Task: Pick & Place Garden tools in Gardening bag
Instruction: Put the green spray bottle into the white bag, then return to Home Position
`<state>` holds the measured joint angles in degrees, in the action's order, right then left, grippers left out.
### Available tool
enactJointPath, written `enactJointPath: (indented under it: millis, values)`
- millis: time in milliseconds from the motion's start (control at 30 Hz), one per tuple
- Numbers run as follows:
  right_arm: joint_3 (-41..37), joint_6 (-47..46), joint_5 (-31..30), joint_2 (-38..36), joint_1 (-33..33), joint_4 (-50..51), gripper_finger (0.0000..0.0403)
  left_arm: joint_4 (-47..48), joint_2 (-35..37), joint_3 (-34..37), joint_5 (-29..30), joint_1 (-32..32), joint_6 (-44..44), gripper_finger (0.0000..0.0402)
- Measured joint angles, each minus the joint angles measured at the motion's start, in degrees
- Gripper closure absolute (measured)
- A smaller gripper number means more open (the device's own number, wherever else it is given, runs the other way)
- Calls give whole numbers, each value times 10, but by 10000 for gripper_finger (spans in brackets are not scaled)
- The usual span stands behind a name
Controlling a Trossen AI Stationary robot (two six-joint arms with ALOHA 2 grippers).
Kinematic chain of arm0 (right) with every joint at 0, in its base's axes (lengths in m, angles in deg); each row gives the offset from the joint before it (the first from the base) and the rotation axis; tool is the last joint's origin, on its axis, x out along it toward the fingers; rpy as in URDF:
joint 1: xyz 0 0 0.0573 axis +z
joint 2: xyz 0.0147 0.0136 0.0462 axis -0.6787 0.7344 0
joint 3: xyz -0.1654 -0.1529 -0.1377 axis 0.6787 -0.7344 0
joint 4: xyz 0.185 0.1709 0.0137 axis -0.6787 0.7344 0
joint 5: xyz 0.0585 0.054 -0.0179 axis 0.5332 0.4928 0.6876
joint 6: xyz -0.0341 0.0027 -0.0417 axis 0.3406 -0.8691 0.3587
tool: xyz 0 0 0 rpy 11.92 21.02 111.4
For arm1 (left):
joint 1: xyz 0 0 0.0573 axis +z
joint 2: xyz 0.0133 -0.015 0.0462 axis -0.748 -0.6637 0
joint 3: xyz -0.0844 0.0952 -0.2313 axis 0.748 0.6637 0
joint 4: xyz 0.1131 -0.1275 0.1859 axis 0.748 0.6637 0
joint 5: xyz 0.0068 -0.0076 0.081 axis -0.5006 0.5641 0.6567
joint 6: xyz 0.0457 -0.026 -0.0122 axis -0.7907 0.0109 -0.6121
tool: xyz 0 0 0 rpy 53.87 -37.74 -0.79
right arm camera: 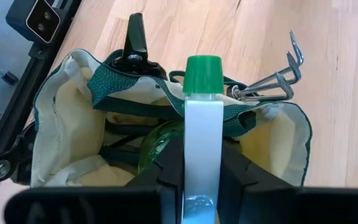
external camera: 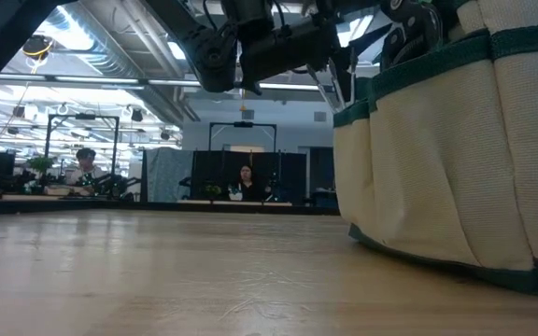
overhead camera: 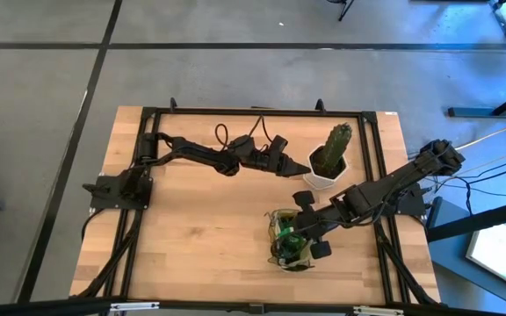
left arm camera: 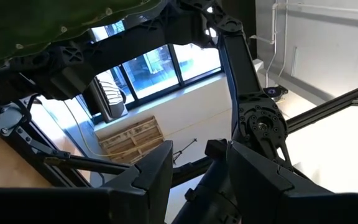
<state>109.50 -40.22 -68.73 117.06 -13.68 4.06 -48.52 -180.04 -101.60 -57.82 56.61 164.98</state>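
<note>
The right claw (right arm camera: 202,180), clamped on the spray bottle's white nozzle (right arm camera: 202,143), hangs over the open bag (right arm camera: 55,124) to release it inside, while the left claw (overhead camera: 290,165) waits part-open by the cactus (overhead camera: 336,145).

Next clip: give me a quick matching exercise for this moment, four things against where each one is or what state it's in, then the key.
Things:
1. spray bottle
2. cactus
3. hand rake
4. left gripper

Places or states:
A. prongs sticking out over the bag's rim
B. standing in the white pot
C. held in the right gripper with its body down inside the open bag
D. beside the pot, holding nothing

Pairs: 1-C, 2-B, 3-A, 4-D

The right gripper holds the bottle's white nozzle over the bag; the pot is beyond the bag.
</note>
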Motion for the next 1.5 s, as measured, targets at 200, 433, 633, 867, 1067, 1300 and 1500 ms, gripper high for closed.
enactJointPath:
  millis: [200, 433, 633, 867, 1067, 1300, 1500]
  values:
    - [-2, 0, 2, 3, -1, 4, 286, 0, 0, 0, -2, 0, 0, 256]
    - [-3, -23, 4, -4, 1, 10, 126, 0, 0, 0, -2, 0, 0, 256]
    - [55, -29, -16, -19, -1, 56, 83, 1, 0, 0, -3, 0, -5, 256]
    - [204, -6, -50, -22, -6, 161, 81, 9, 0, 0, -4, 0, -9, 256]
    - [316, -11, 11, -22, 2, 242, 80, 8, 0, 0, -4, -2, -21, 256]
    - [356, -20, 30, -38, 37, 235, 80, 8, 0, 0, 4, -13, -56, 256]
    - [356, -45, 25, -63, 71, 249, 80, -17, 0, 0, 18, -27, -82, 256]
